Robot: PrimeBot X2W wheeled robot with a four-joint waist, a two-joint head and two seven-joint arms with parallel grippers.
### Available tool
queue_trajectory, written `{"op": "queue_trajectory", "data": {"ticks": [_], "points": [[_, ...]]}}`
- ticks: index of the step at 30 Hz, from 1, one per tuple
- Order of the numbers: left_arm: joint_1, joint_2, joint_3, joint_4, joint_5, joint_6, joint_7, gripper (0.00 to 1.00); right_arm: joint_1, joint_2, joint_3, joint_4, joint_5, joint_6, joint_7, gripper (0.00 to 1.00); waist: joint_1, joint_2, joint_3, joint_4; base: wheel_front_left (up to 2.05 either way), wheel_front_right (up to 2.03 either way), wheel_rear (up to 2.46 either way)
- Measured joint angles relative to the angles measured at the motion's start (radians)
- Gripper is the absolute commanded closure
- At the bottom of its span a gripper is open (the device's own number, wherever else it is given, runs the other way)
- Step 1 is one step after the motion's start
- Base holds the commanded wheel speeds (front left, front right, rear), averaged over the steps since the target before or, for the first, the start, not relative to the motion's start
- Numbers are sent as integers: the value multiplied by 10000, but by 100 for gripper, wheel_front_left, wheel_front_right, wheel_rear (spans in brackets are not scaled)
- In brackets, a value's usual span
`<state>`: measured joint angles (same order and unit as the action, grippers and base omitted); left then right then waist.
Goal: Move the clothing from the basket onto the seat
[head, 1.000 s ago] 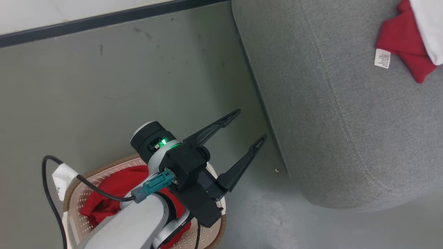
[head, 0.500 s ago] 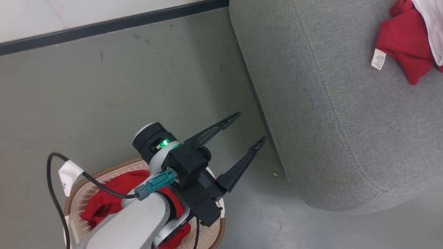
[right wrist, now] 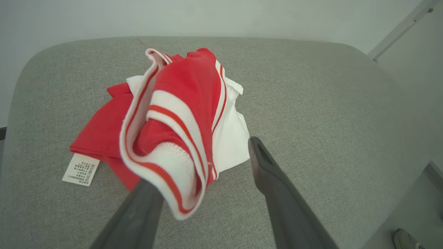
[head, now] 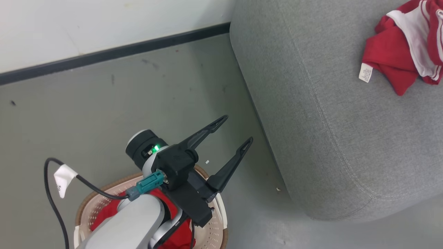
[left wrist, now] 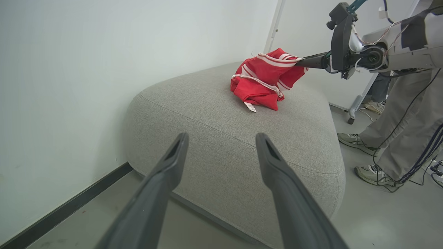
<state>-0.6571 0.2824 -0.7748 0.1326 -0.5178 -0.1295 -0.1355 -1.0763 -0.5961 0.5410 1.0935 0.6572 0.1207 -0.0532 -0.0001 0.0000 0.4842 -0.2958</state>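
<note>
Right claw (right wrist: 207, 152) open, red garment (right wrist: 173, 103) draped over one finger: draw back slowly to shed it onto seat (right wrist: 311, 103); left claw (left wrist: 222, 138) open.

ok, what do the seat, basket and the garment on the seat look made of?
Seat: matte grey woven upholstery; visible weave, stitched seam.
Basket: cream, probably moulded plastic, smooth; rows of small punched holes, brown rim.
Garment: soft red knit, likely synthetic jersey; it crumples, with ribbed white striped trim.
</note>
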Motion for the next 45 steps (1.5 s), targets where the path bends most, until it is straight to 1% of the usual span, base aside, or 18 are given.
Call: {"op": "queue_trajectory", "data": {"ticks": [7,14,19,24,30,36,39,40,45], "points": [[476,-36,186,372,-299,-4,-405,0,322,35,523,-8,-282,29,81,0,0,-1,-647,40,0,0,0],[986,-125,337,809,-514,150,-698,0,1261,278,1089,-794,-408,35,-495,0,-1,-2,-1342,99,0,0,0],[1301,-276,445,934,-616,165,-834,0,1764,265,1137,-1388,-293,36,-1068,0,-1,-2,-1862,159,0,0,0],[1551,-408,495,1074,-830,247,-918,0,2486,138,1011,-1902,-42,36,-1615,0,0,-2,-2356,281,0,0,0],[1946,-399,673,1164,-966,339,-968,0,3084,2,807,-2608,238,36,-1848,0,-1,-2,-2798,485,0,0,0],[2582,-305,1062,1279,-1108,596,-1076,0,4253,8,464,-3824,454,36,-1962,0,0,-1,-3362,889,0,0,0],[2843,-249,1275,1312,-1195,706,-1085,0,4816,132,401,-4460,477,23,-1964,0,0,-1,-3579,1094,0,0,0],[3057,-184,1446,1331,-1260,790,-1087,0,5186,245,288,-4899,481,-31,-1962,0,0,-1,-3724,1227,0,0,0],[3535,23,1804,1360,-1517,966,-1139,0,6030,316,-90,-5979,483,-265,-1964,0,0,-1,-4049,1556,0,0,0]]}}
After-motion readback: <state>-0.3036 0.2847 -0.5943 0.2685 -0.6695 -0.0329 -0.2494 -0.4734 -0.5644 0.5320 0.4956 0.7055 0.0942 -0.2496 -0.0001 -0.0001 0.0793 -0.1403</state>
